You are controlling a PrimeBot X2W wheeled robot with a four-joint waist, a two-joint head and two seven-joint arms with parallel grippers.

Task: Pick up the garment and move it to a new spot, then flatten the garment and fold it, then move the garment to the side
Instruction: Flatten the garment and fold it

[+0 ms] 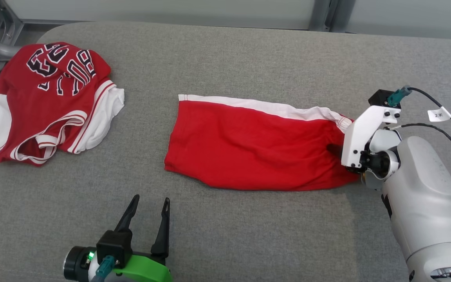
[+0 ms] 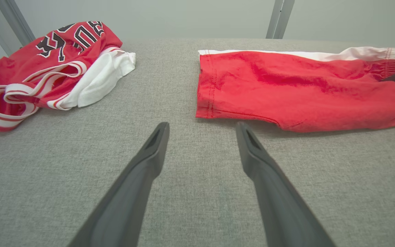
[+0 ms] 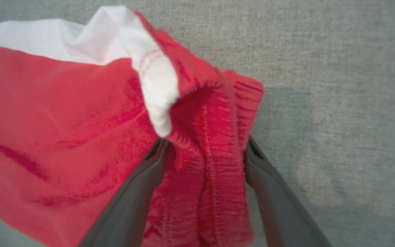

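On the grey cloth-covered table [image 1: 249,243], the red shorts [image 1: 257,149] with a white side stripe lie spread out near the middle, a little to the right, with the elastic waistband at their right end. At that end the right gripper [image 3: 204,145] has its two dark fingers spread wide, and the bunched waistband sits between them without being pinched. The left gripper [image 1: 151,199] is near the front edge, apart from the shorts, its fingers also wide apart and empty, and a crumpled red jersey [image 1: 53,98] lies at the far left.
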